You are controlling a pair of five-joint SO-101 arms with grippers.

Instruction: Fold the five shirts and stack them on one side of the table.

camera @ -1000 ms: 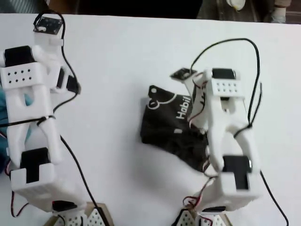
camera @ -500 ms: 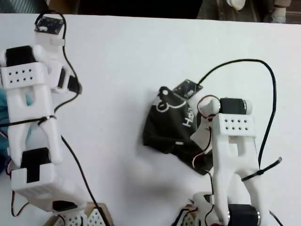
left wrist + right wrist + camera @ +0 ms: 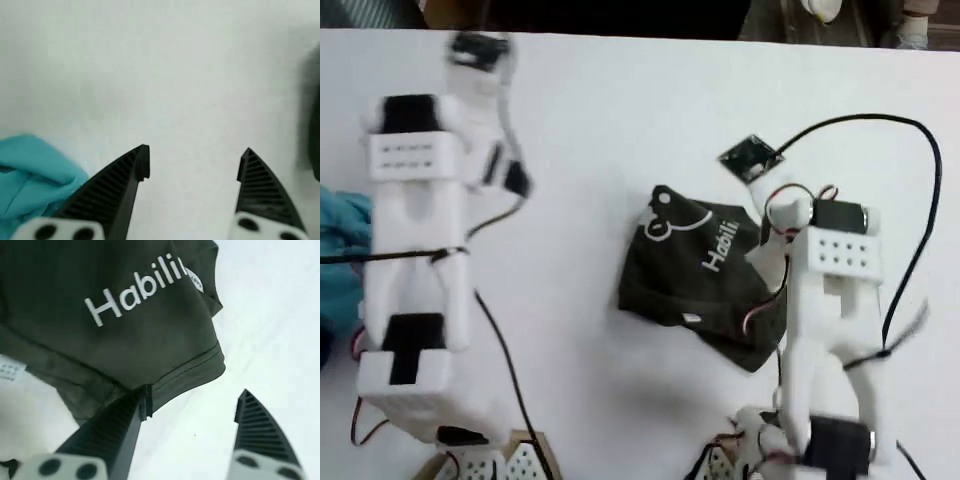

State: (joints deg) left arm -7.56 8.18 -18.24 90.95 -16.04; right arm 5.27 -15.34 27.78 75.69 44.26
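Observation:
A black shirt (image 3: 690, 275) with white print lies crumpled at mid-table, partly folded over itself. In the right wrist view the same black shirt (image 3: 100, 315) spreads under my right gripper (image 3: 195, 400), which is open; one finger stands over the shirt's hem and the other over bare table. The right arm (image 3: 830, 300) stands at the shirt's right edge. A teal shirt (image 3: 340, 260) lies bunched at the table's left edge, beside the left arm (image 3: 415, 230). My left gripper (image 3: 195, 160) is open above bare table, with the teal shirt (image 3: 30, 175) beside one finger.
The white table (image 3: 600, 120) stretches bare along the back and between the arms. Cables loop off both arms, one arching over the right arm (image 3: 880, 130). The arm bases (image 3: 490, 460) sit at the near edge.
The right arm has drawn back to the right and toward its base, leaving the black shirt shifted and spread wider. The left arm has swung right, uncovering more of the teal shirt.

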